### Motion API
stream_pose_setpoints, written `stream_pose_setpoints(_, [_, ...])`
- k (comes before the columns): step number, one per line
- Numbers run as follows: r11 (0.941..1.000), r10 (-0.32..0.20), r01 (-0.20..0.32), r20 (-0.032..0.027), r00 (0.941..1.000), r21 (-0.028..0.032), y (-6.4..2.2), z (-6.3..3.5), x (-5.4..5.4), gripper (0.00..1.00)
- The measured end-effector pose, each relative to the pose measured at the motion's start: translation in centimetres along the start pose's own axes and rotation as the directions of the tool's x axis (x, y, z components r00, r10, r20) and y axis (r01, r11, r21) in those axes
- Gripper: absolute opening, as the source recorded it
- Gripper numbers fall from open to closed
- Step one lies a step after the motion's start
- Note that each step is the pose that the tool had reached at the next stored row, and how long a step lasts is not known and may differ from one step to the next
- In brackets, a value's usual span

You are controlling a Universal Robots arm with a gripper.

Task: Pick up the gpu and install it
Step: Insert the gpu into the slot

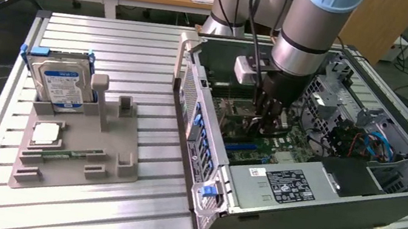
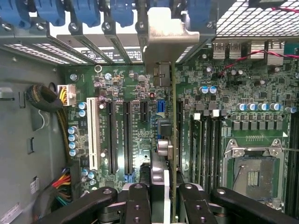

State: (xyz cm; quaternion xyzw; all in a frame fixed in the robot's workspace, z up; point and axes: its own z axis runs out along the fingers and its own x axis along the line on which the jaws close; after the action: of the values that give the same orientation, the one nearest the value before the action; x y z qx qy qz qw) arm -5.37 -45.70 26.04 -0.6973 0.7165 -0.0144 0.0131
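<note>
Your end effector (image 1: 267, 119) is down inside the open computer case (image 1: 387, 199), which lies on its side on the slatted metal surface (image 1: 91, 207). In the wrist view, the fingers (image 2: 136, 205) are clamped on the gpu (image 2: 172, 140), seen edge-on as a thin green board running straight away from the camera, with its silver end bracket (image 2: 169, 39) up against the case's rear slot openings. The card stands upright over the motherboard (image 2: 233, 107), lined up along the long black expansion slots (image 2: 126, 135); you cannot tell from either view whether its edge is seated in a slot or just above one. The empty CPU socket (image 2: 252, 172) sits on the far side of the card from those slots.

In the exterior view, the arm (image 1: 310, 39) comes down from above into the middle of the case. Well apart, toward the exterior view's left, a grey holder tray (image 1: 121, 144) rests on the surface, with the hard drive (image 1: 61, 84) standing upright in its blue-clipped cradle and a small memory stick (image 1: 67, 154) standing on its long edge in its slot.
</note>
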Motion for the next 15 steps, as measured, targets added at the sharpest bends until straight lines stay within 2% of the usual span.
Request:
stream_pose_setpoints(8, [1.0,0.0,0.0,-0.0036,1.0,-0.0001,0.41,0.84,0.0,0.28])
stream_pose_setpoints(15, [1.0,0.0,0.0,-0.0041,1.0,0.0001,0.9,1.4,0.0,0.28])
